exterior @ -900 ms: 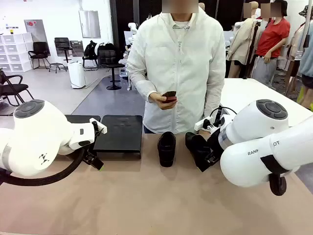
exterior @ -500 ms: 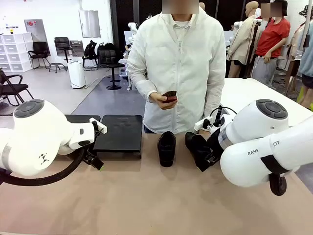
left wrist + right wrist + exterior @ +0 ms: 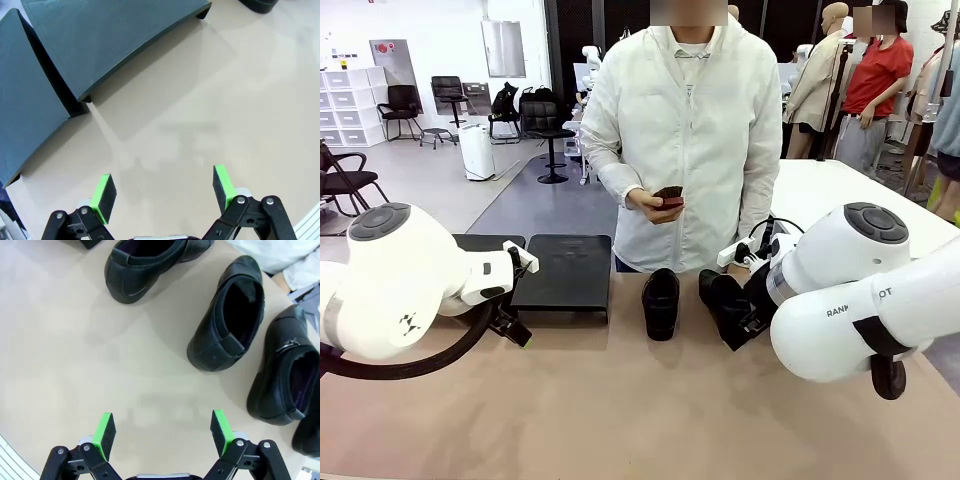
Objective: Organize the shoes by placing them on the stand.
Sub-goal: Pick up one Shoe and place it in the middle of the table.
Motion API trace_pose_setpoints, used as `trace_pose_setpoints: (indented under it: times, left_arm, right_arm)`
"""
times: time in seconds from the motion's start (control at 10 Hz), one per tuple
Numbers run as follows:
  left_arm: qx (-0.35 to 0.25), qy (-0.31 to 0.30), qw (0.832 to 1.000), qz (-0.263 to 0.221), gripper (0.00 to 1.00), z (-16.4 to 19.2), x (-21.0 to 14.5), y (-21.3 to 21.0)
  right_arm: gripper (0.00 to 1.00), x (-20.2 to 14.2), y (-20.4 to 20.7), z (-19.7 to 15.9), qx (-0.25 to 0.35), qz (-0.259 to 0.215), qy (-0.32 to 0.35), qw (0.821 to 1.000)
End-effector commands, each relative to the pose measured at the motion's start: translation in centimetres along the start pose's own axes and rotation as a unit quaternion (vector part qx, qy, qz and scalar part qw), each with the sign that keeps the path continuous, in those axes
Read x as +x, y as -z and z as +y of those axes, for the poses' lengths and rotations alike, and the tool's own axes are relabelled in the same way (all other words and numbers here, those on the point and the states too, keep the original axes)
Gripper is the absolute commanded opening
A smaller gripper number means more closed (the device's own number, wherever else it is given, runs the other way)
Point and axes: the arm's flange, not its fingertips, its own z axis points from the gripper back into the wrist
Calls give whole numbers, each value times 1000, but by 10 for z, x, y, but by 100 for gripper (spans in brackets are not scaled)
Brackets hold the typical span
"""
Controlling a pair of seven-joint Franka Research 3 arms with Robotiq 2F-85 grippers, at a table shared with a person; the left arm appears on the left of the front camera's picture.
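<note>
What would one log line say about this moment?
shoes: on table, not yet on stand | left gripper: open, empty | right gripper: open, empty

The right arm [image 3: 850, 335] has dark letters on its white shell, partly cut off: "RAN" and, farther right, "OT". No other text is readable

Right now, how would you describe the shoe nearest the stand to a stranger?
Find the black stand at the far edge of the table, left of the person. Black shoes sit in a row to its right. Take the leftmost shoe, set apart from the rest.
</note>
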Motion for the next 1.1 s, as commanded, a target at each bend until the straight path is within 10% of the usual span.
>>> trace_pose_setpoints:
  times: [0.0, 0.5, 0.7, 1.0]
  left_arm:
    - [0, 0, 1000, 0, 100, 0, 0, 0]
    - [-34, 3, 999, 9, 100, 0, 3, -27]
    - [-79, -120, 988, 61, 100, -6, 6, -99]
    - [-130, -132, 981, 62, 100, 8, -34, -205]
  right_arm:
    - [100, 0, 0, 0, 0, 0, 0, 1000]
    - [100, 1, -19, -8, 37, 17, 9, 999]
    - [100, -10, -78, -35, 77, 75, 55, 993]
    - [100, -49, -199, -52, 108, 70, 89, 988]
